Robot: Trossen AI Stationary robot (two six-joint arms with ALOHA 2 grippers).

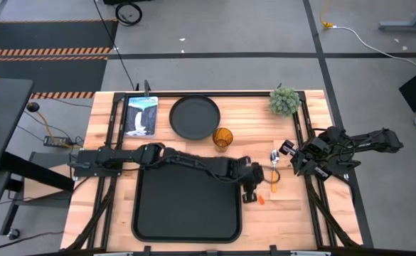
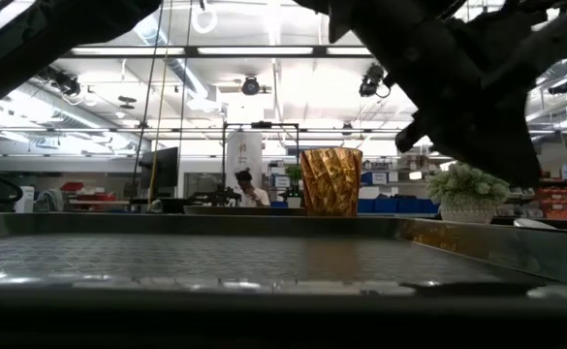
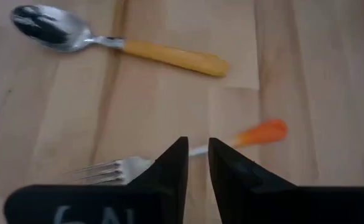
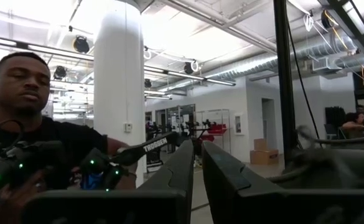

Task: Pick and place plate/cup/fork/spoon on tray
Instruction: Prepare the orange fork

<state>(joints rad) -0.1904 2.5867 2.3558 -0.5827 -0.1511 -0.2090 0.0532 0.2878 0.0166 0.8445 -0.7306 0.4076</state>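
Left claw [image 3: 197,163] over fork [image 3: 129,168], tray [image 1: 186,206] bare
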